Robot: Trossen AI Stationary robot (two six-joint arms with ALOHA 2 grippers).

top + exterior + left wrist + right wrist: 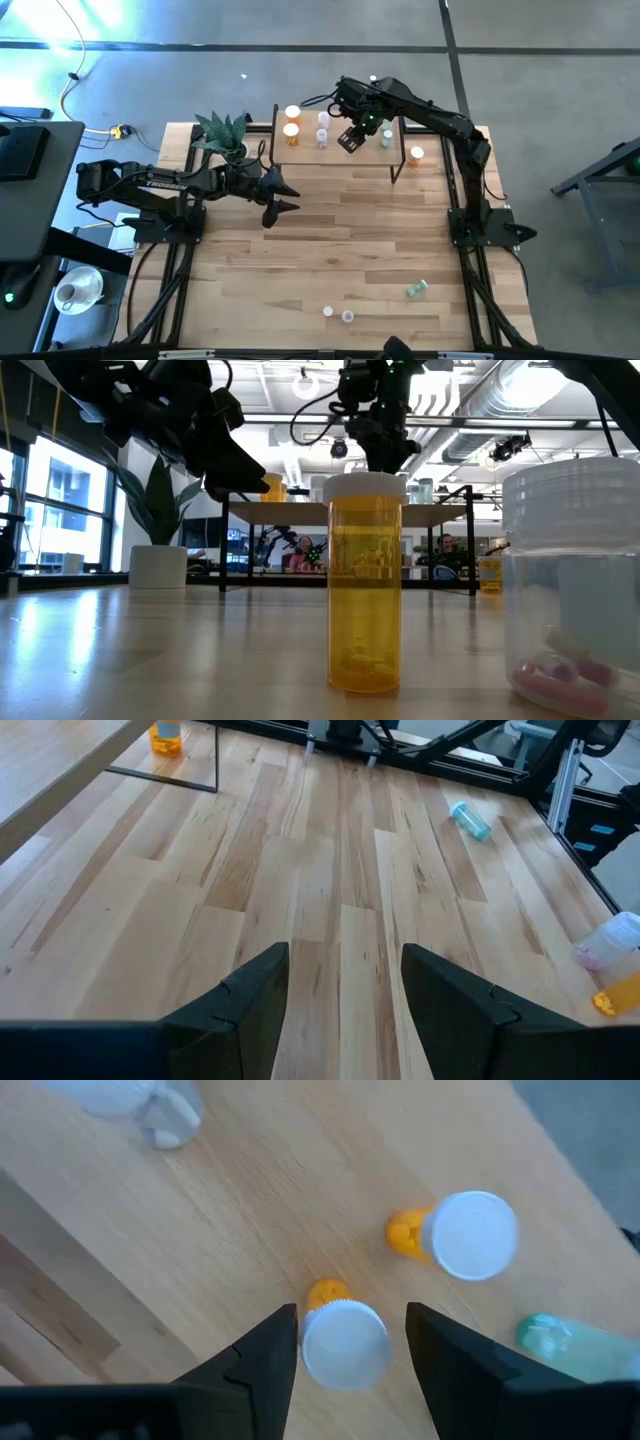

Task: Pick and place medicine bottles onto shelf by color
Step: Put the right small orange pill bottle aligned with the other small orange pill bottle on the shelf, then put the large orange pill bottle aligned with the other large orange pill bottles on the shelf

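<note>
The shelf (300,152) stands at the table's far side and bears orange bottles (292,113), white ones (322,120) and a green one (386,138). My right gripper (350,140) hangs over the shelf, pointing down and open. In the right wrist view an orange bottle with a white cap (345,1342) stands upright on the shelf board (250,1210), below and between the spread fingers, with a gap beside the cap. A second orange bottle (465,1235) stands beyond it. My left gripper (280,195) hovers open over the table's middle left, with nothing between its fingers (250,1000).
A potted plant (225,130) stands left of the shelf. An orange bottle (416,153) stands on the table by the shelf's right legs. Near the front edge are an orange bottle (365,580), a clear one with pink pills (575,590) and a lying green one (416,290).
</note>
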